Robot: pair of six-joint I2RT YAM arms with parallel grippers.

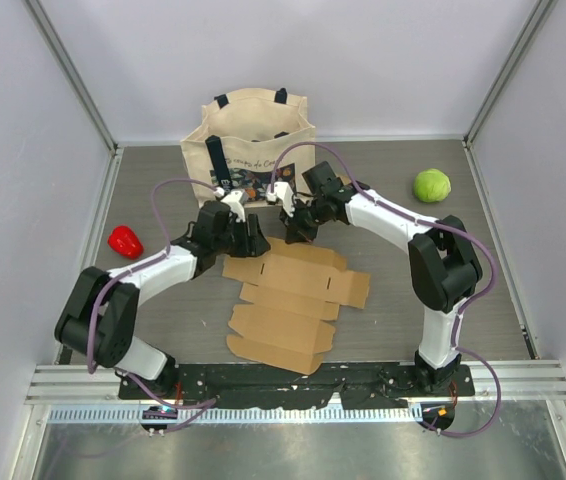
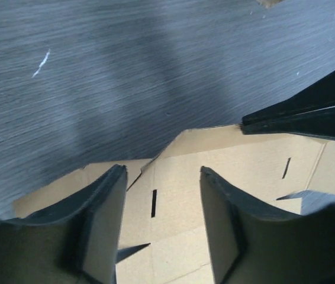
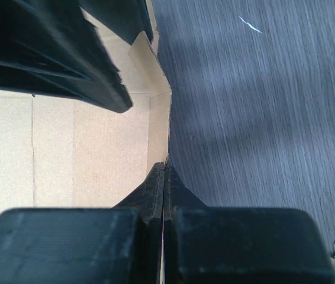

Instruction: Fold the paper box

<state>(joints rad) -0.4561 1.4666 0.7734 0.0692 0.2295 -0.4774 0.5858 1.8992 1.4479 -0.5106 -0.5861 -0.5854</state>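
From above, the paper box (image 1: 288,300) lies flat mid-tabletop, its long axis running near to far. The left gripper (image 1: 251,240) and right gripper (image 1: 296,228) sit side by side at its far edge. The tote bag's (image 1: 248,150) print is unreadable.

Left wrist: our fingers (image 2: 105,201) are spread over the far flap.

Right wrist: we see the jaws pressed together, pinching the flap's edge.

PLACE: robotics lab test cell | ENCLOSURE: plain grey wall panels (image 1: 263,60) framed by aluminium posts (image 1: 73,75) | RIG: left arm (image 1: 148,272) and right arm (image 1: 388,215) bolted to a black rail (image 1: 293,378) at the table (image 1: 523,300) edge | PROPS: tote bag (image 1: 248,140), red pepper (image 1: 125,241), green fruit (image 1: 431,185) (loose, well apart)
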